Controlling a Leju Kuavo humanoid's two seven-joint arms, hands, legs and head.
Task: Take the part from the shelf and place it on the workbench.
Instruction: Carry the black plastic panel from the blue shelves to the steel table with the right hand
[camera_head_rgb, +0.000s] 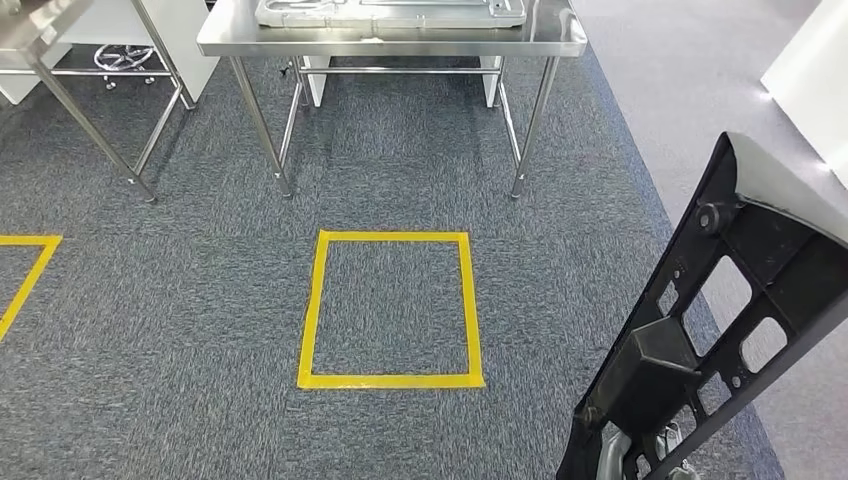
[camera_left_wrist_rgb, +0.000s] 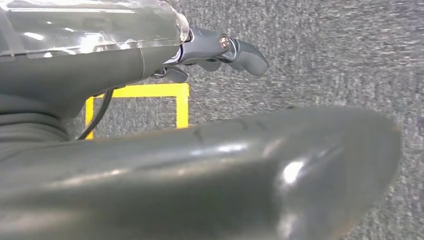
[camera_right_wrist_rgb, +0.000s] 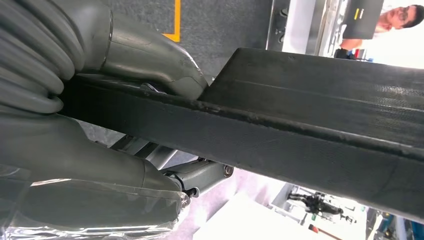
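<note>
**A:** Where is the part (camera_head_rgb: 720, 330) right now?

**B:** In the right hand (camera_right_wrist_rgb: 125, 65). It is a long black moulded panel with cut-out windows and ribs, and in the head view it stands tilted at the robot's right, well short of the steel tabletop (camera_head_rgb: 390, 40) ahead. The wrist camera shows the thumb lying on one face and the darker fingers under the other, so the hand is clamped on the panel's edge.

**A:** How will it carry?

**B:** My guess is rigid plastic, fairly light for its length, but awkward: held near one end, the free end will want to swing. The faces look smooth, so a slip is possible. The ribbed frame beside the cut-outs seems a safer hold than the plain face.

**A:** And the left hand (camera_left_wrist_rgb: 220, 50)?

**B:** It hangs over the carpet with nothing in it. The fingers look partly curled, but they are spread open.

**A:** What lies between the robot and the tabletop?

**B:** A yellow taped square (camera_head_rgb: 392, 310) on the carpet, directly before the tabletop's legs. A pale tray-like piece (camera_head_rgb: 390, 12) already lies on the tabletop. A second steel table (camera_head_rgb: 60, 60) stands to the left of the tabletop. A person (camera_right_wrist_rgb: 400, 17) stands in the background of the right wrist view.
</note>
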